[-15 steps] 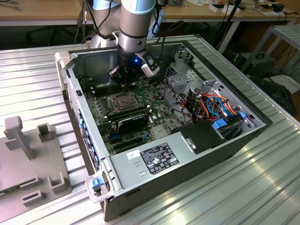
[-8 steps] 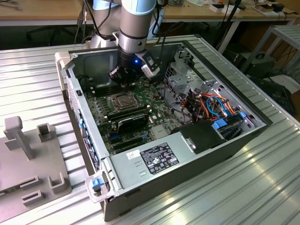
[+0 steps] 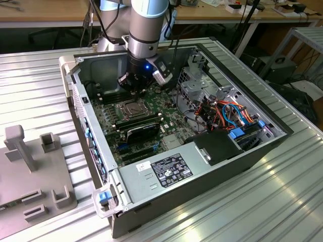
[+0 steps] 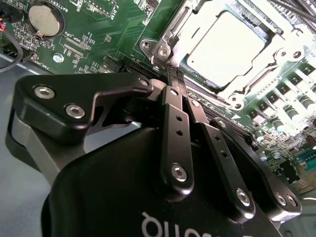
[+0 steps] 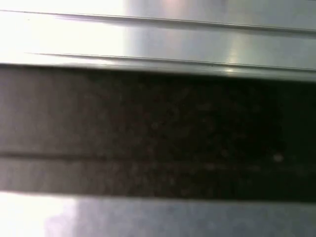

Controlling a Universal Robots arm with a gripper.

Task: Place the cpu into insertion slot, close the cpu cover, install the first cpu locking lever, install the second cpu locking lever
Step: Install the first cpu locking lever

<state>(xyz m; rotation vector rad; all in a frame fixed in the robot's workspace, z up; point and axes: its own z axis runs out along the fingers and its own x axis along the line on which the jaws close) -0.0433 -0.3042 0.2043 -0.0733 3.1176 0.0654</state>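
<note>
Ribbed aluminium tabletop point(image 3: 262, 201) carries an open computer case point(image 3: 151, 201), with wooden desks behind it. The tool point(image 4: 174, 74) hangs low inside the case over the green motherboard point(image 3: 113, 123); in the second wrist view its two black fingers point(image 4: 175, 123) lie pressed together, clenched, their tips at a thin metal lever point(image 4: 165, 61) by the corner of the socket. Whether they pinch that lever or only touch it cannot be told.

Just beyond the tips sits the insertion slot point(image 4: 163, 47), with the cpu point(image 4: 224, 44) lying flat in it, its silvery top bright with glare. The cpu cover point(image 4: 249, 81) lies down around the chip, framing it. In the exterior view the socket point(image 3: 130, 108) shows just in front of the arm point(image 3: 146, 35), and the fingertips show below the wrist. A coin cell point(image 4: 44, 19) sits on the board off to one side. A grey fixture point(image 3: 30, 166) stands on the tabletop at the exterior view's left. The first wrist view gives blurred bands of pale metal and a dark strip, too vague to name.
</note>
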